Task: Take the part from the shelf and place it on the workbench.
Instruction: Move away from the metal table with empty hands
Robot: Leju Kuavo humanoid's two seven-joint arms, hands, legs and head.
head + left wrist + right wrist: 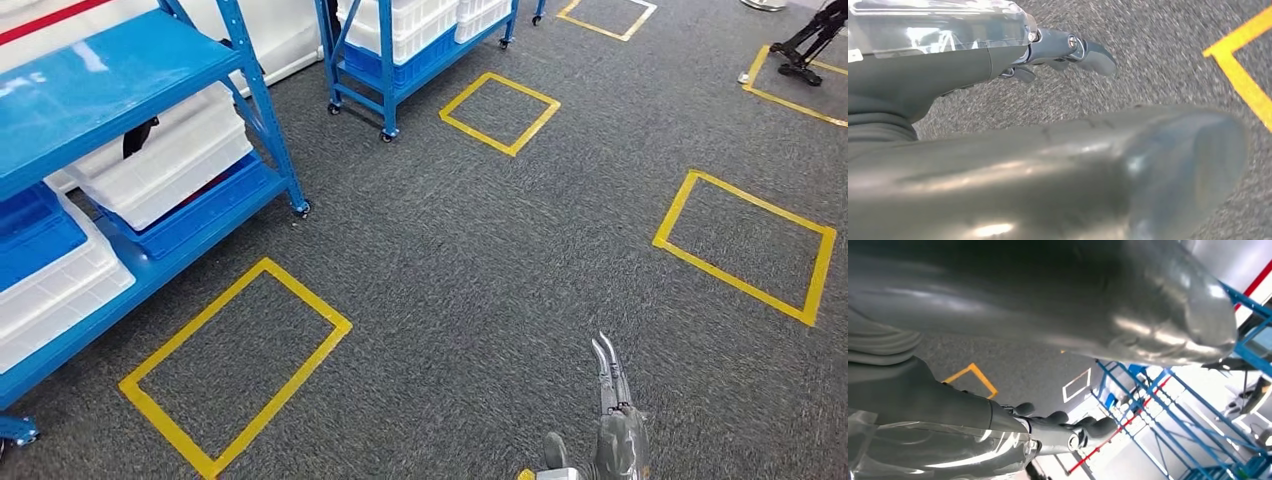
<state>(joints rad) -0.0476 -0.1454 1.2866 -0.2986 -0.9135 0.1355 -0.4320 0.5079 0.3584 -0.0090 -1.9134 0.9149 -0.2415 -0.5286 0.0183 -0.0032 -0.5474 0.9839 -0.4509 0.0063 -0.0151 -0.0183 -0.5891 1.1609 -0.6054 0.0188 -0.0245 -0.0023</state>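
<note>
We see a blue metal shelf rack (130, 70) at the upper left of the head view, carrying white plastic bins (170, 160); the part itself we cannot pick out, so its long axis and heading stay unknown. A second blue rack (400, 60) stands at top centre. Yellow tape rectangles (235, 365) mark the grey carpet floor (470, 260). The right robot hand (612, 400) at the lower edge holds nothing, fingers straight. The left robot hand (1068, 50) hangs over carpet, fingers apart, nothing in it.
</note>
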